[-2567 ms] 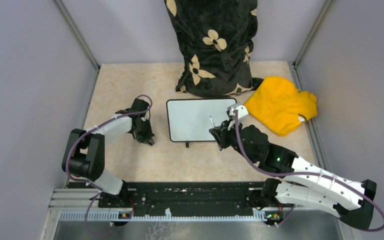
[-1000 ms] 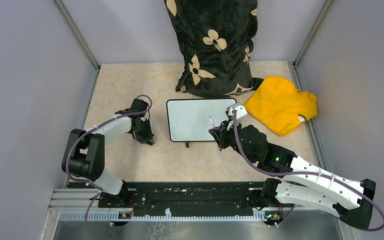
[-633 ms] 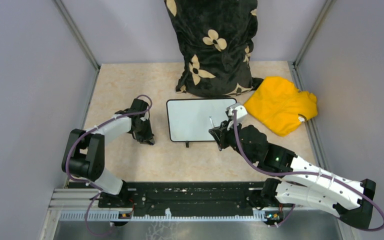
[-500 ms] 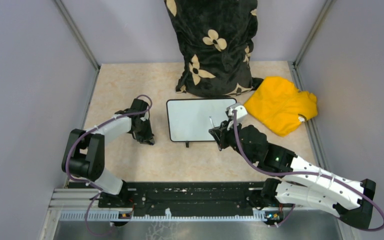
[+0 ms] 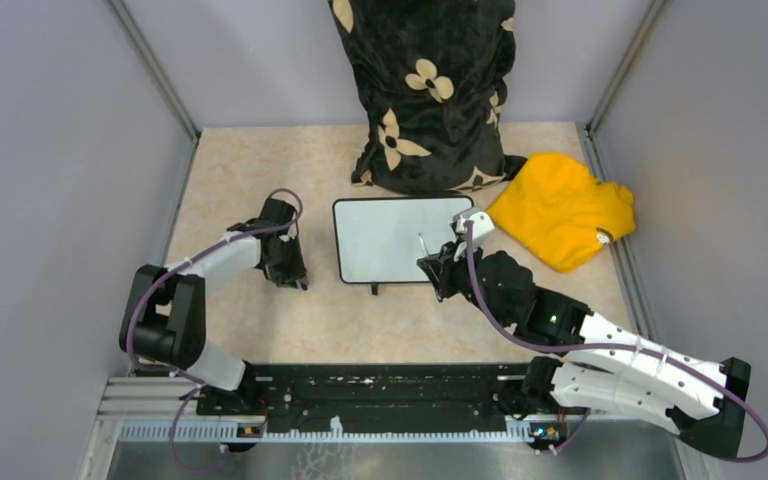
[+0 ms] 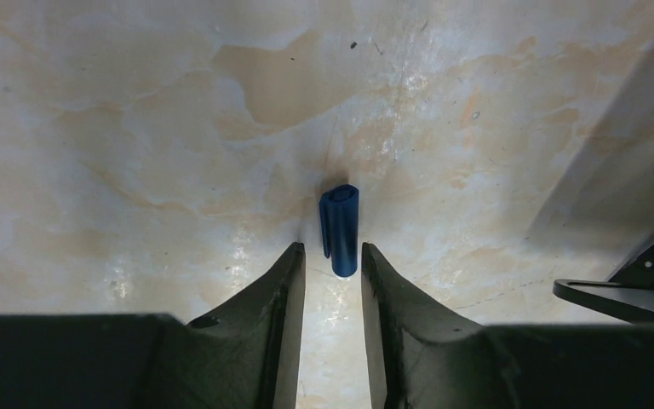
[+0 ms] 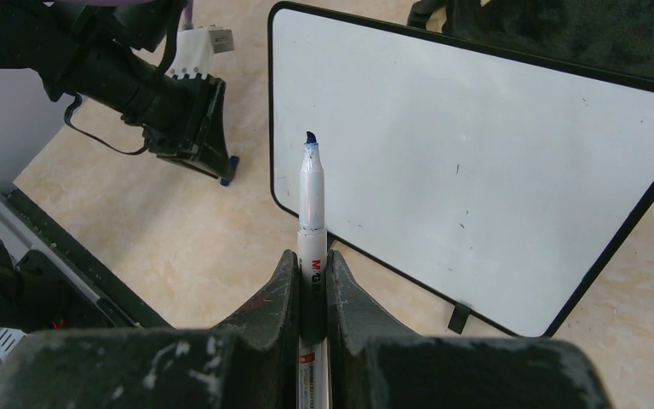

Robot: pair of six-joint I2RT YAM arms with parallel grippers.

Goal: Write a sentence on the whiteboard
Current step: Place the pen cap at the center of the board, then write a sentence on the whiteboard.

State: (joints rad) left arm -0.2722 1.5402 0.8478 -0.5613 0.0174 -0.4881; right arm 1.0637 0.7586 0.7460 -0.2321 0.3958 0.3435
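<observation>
Board status: the whiteboard lies flat on the desk, centre of the workspace, between the two arms. A yellow cloth sits just off its right end, and a dark flowered bag stands just behind it. In the right wrist view the white face is bare, with a few tiny specks and no blue strokes. No word of the sentence is on it yet.

Right tool: jaws closed tight on the barrel of a white marker. The marker is uncapped, and its blue tip points forward toward the board's far edge. The tip looks to be held above the surface rather than on it, though the height is hard to judge from this angle. From overhead, the right tool hangs at the board's near right edge.

Left tool: jaws narrow, with a blue cap between the tips but not pinched there. It is low over the bare desk, off the board's left side. The cap also shows as a blue fleck at that tool's tip in the right wrist view.

Progress, as judged:
- The preparation looks finished, with the marker in grip, the cap off and the board in reach.
- All the writing is still to do.
- Next is probably to bring the tip down near the upper left of the board and start the first letter with light, even pressure.
- The board rests on small feet and could skid under a sideways push.
</observation>
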